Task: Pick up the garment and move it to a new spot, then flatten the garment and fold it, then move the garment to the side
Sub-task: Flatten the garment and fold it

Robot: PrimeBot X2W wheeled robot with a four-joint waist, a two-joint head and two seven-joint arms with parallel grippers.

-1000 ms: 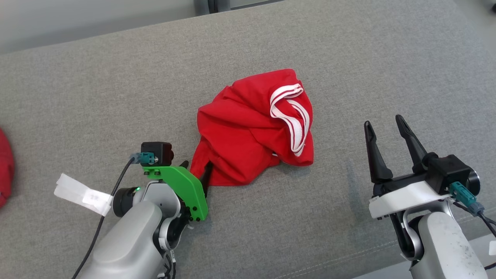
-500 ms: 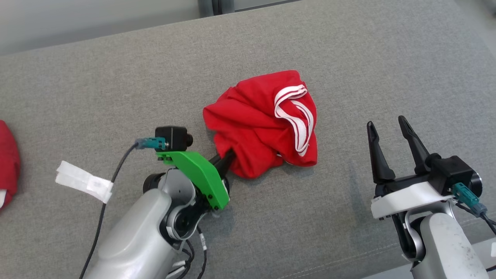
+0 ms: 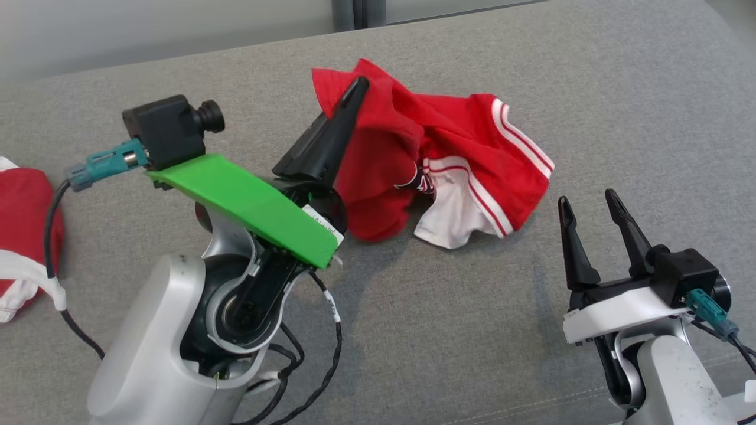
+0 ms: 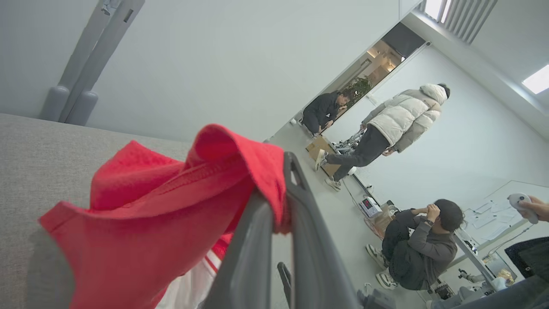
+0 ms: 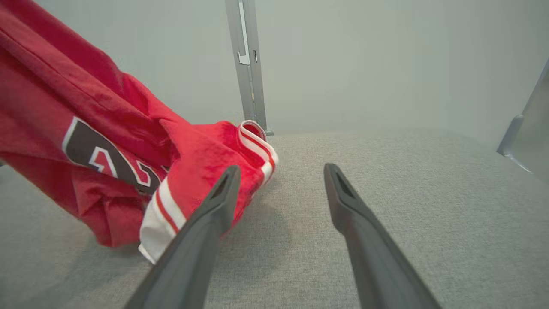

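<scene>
left fingers clamped on garment hem | right fingers apart, idle | risk: tip-only pinch may slip, garment drops bunched

We see soft, matt red cloth in the garment, with smooth white striped trim. The cushion is coarse grey woven fabric. We take the left gripper for matt dark plastic, its green bracket for smooth, faintly glossy plastic.
</scene>
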